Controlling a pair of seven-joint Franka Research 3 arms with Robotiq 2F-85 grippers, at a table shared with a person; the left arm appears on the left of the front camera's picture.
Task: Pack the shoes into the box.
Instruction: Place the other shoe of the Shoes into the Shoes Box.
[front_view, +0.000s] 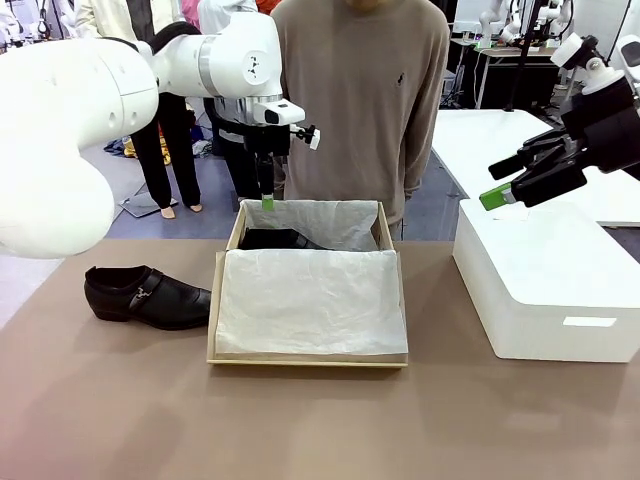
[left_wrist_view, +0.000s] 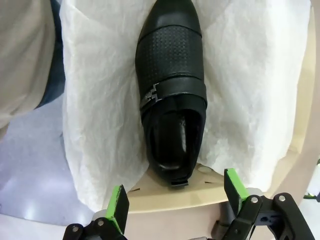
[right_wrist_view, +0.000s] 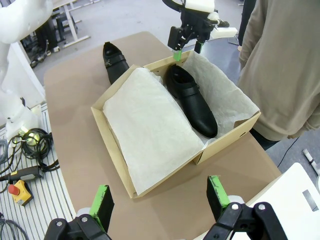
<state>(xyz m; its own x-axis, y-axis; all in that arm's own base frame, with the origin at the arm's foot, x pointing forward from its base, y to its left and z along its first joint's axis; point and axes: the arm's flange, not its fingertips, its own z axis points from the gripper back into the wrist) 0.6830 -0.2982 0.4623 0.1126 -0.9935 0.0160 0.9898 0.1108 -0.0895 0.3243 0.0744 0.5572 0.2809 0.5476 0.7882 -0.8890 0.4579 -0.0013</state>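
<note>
Left fingers stand apart and empty above the heel of one shoe, which lies inside the box. The right fingers are likewise apart. The second shoe lies on the surface, left of the box. Risk: loose tissue over the near half may snag and block its placement.

This is most likely a robotics lab. A red-and-yellow emergency stop button and coiled cables lie beside the brown table. A cluttered workbench stands farther off on bare grey floor.
</note>
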